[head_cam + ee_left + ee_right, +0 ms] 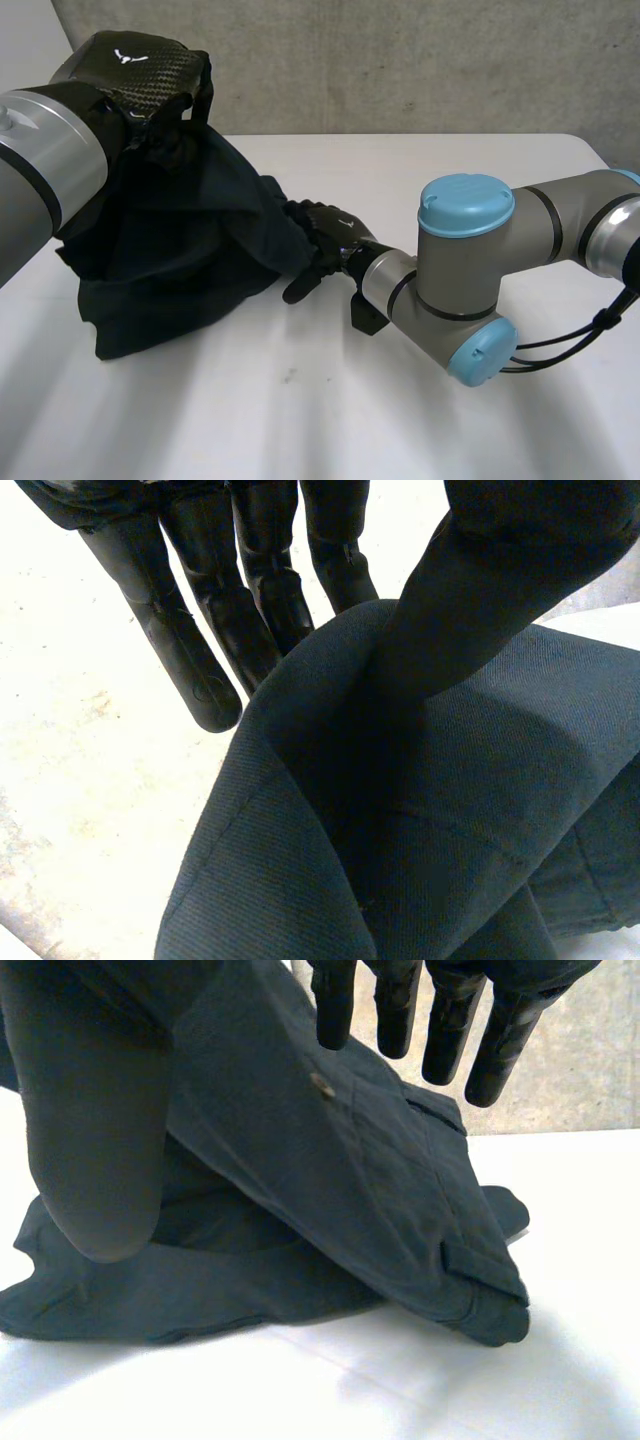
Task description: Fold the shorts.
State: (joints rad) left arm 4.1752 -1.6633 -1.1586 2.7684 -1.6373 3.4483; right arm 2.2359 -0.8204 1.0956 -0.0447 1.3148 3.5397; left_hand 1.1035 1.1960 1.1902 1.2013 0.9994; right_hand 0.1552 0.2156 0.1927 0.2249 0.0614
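The dark shorts [170, 240] hang bunched from my left hand [135, 65], which is raised over the table's left side; their lower part rests on the white table [300, 400]. In the left wrist view a fold of the shorts [420, 830] is pinched between the thumb and the straight fingers [200, 650]. My right hand [325, 245] lies low beside the shorts' right edge, open, its fingertips against the cloth. In the right wrist view its fingers [440, 1020] and thumb are spread in front of the shorts [380, 1190], holding nothing. A waistband with a belt loop faces that hand.
My right arm's elbow [465, 290] reaches across the table's middle right. A grey wall [400, 60] stands behind the table's far edge. Bare tabletop spreads in front of the shorts and towards the right.
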